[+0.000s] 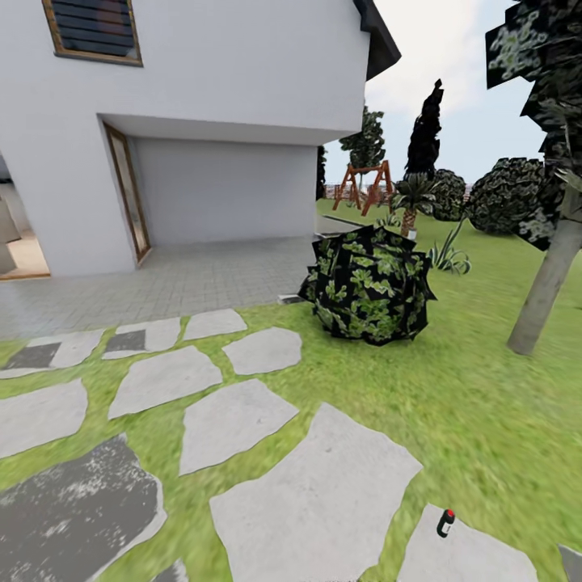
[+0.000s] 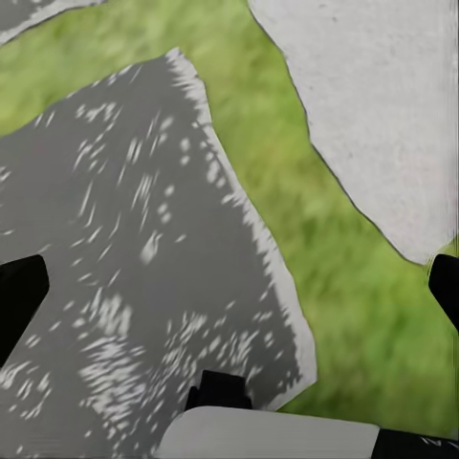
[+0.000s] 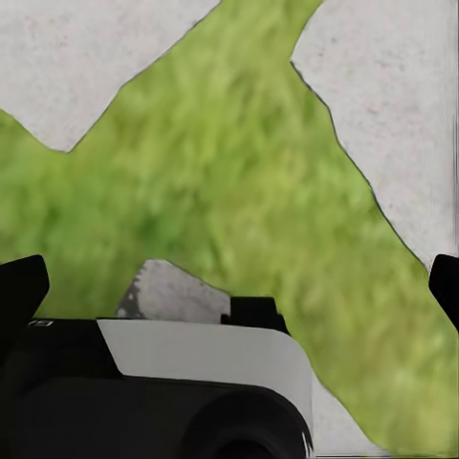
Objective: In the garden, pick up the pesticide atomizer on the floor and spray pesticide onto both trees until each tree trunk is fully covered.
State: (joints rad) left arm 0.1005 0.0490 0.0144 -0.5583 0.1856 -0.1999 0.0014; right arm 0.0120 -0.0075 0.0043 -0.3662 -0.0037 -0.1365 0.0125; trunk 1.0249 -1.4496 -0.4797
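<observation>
Pesticide atomizer (image 1: pixel 445 523) upright, red tip uppermost.

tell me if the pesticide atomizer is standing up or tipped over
Roughly upright, leaning slightly. In the head view the pesticide atomizer stands on a grey stepping stone, black body down and red tip on top.

Head camera faces forward-down across stepping stones (image 1: pixel 315 501); both wrist cameras look close at them.

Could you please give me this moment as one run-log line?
phase: approach | pesticide atomizer: on stepping stone, not held | tree trunk: ahead right, unsprayed | left claw: open, empty | right claw: open, empty
</observation>
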